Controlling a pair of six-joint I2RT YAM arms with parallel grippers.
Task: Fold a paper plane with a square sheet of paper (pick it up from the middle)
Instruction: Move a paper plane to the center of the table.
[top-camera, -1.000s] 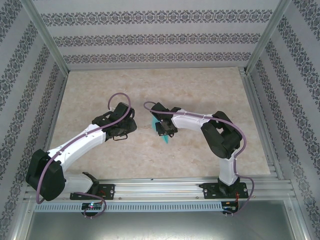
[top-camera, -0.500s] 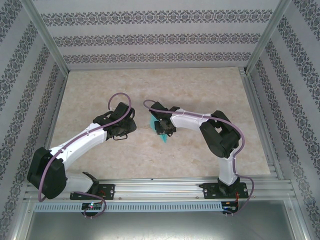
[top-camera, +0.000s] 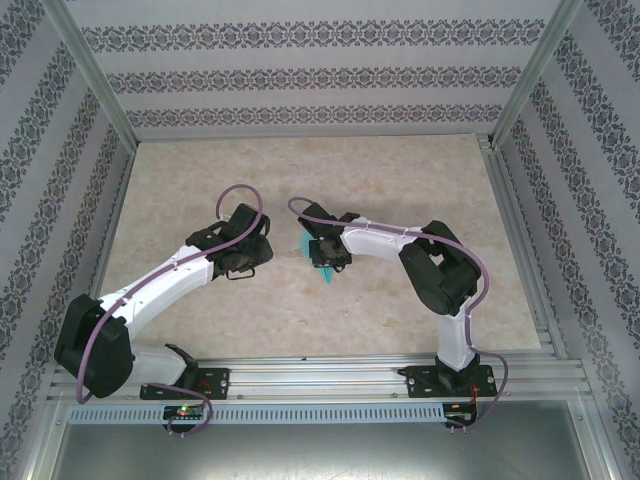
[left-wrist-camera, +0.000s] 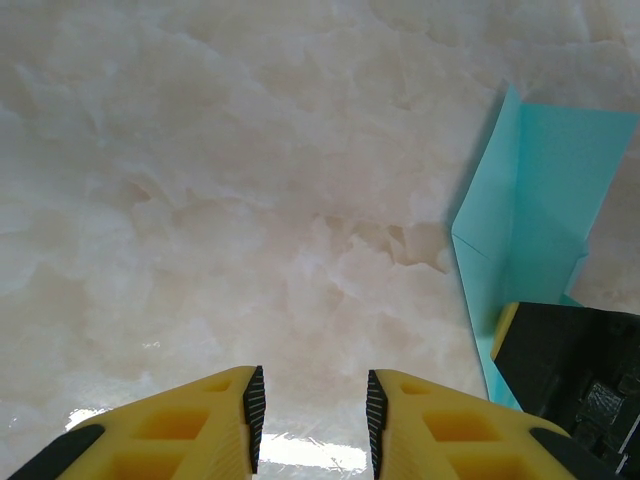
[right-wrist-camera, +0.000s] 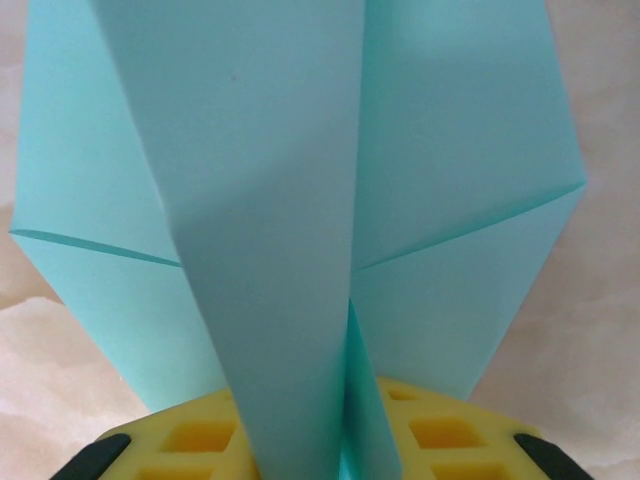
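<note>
Not much has changed in the last second. The right gripper (right-wrist-camera: 342, 425) has only moved a tiny bit and stands part open around the thin turquoise-blue folded paper (right-wrist-camera: 300, 190) at its middle fold, near the middle of the pale marble table (top-camera: 300, 170). The left gripper (left-wrist-camera: 312, 402) waits just beside it, jaws a little apart and holding nothing. The plane looks only half made.

On the table (top-camera: 400, 180) (pale, marbled) the folded turquoise paper (left-wrist-camera: 540, 190) stands, its lower edge seemingly touching.
</note>
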